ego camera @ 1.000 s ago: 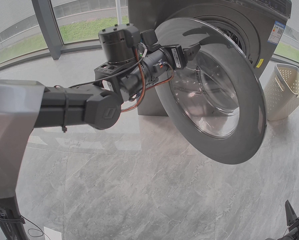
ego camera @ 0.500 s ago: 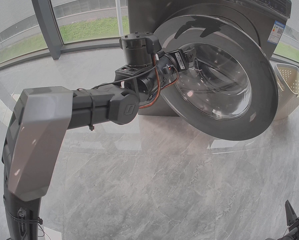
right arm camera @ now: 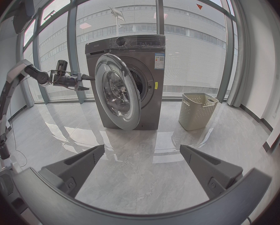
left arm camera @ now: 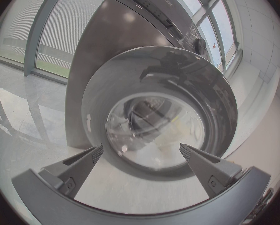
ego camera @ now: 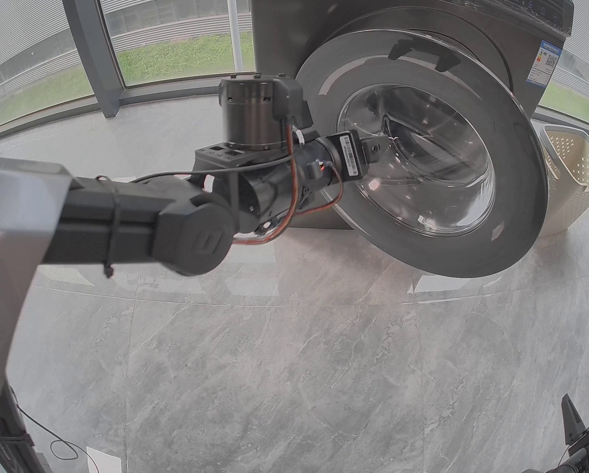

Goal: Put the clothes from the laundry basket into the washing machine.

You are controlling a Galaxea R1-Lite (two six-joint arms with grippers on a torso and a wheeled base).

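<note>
A shiny grey stone-look tiled floor [ego camera: 320, 376] spreads from 3 o'clock round to 9 o'clock in the head view. Tall clear glass windows [ego camera: 169, 21] stand at 11 o'clock, split by a thick dark grey metal post [ego camera: 89, 34]. Green grass [ego camera: 176, 59] and a pale grey striped building [ego camera: 18, 21] show outside. Daylight makes bright patches on the floor. A plain white wall [right arm camera: 265, 78] joins the windows.
</note>
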